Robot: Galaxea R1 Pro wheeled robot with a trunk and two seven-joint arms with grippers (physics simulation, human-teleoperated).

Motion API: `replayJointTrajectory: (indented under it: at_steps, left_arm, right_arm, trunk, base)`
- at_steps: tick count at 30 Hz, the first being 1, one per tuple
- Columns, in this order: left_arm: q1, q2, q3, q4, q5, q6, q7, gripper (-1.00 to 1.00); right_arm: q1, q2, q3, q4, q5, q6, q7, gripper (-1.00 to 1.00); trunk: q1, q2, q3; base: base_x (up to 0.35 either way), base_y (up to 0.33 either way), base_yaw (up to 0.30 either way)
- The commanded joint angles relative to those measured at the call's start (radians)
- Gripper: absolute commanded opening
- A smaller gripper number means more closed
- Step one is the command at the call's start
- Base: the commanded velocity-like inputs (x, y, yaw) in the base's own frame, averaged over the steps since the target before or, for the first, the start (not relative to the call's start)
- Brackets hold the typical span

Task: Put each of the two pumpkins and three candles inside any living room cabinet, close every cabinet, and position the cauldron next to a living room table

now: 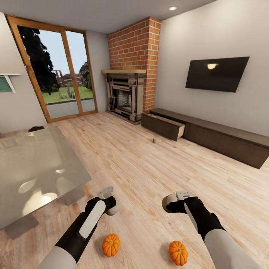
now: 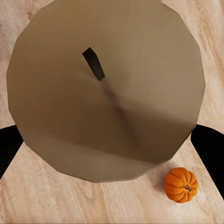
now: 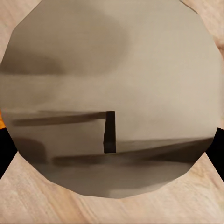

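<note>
Two orange pumpkins lie on the wood floor near me, one (image 1: 111,245) under my left forearm and one (image 1: 178,253) under my right. The left wrist view also has a pumpkin (image 2: 181,185). My left gripper (image 1: 106,195) and right gripper (image 1: 180,197) hover above the floor, each holding a wide tan candle. Their black fingers (image 2: 209,148) (image 3: 6,148) show wide apart. A small grey candle (image 1: 154,140) stands on the floor before the long dark cabinet (image 1: 224,138), which has one drawer (image 1: 164,126) pulled out. The glass table (image 1: 33,168) is at my left. A small dark object (image 1: 36,129) sits beyond it, possibly the cauldron.
A brick fireplace (image 1: 129,93) fills the far corner, with glass doors (image 1: 59,74) to its left and a wall TV (image 1: 216,74) above the cabinet. Open floor runs from me to the cabinet. A tan many-sided disc (image 2: 107,93) (image 3: 112,93) covers much of each wrist view.
</note>
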State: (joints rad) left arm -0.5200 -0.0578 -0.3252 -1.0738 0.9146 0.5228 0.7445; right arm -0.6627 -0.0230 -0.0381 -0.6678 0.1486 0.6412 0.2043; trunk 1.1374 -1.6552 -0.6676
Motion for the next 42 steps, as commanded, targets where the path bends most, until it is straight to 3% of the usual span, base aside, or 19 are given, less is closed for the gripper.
replayJointTrajectory:
  at_steps: [1,42]
  left_arm:
    - [0.000,0.000,0.000,0.000,0.000,0.000,-0.001,-1.00]
    - [0.000,0.000,0.000,-0.001,0.000,0.000,-0.001,-1.00]
  right_arm:
    - [0.000,0.000,0.000,0.000,0.000,0.000,0.000,-1.00]
    - [0.000,0.000,0.000,0.002,0.000,-0.001,0.000,-1.00]
  trunk:
    - [-0.004,0.007,0.002]
    - [-0.161,0.294,0.065]
  base:
    - [0.000,0.000,0.000]
    - [0.000,0.000,0.000]
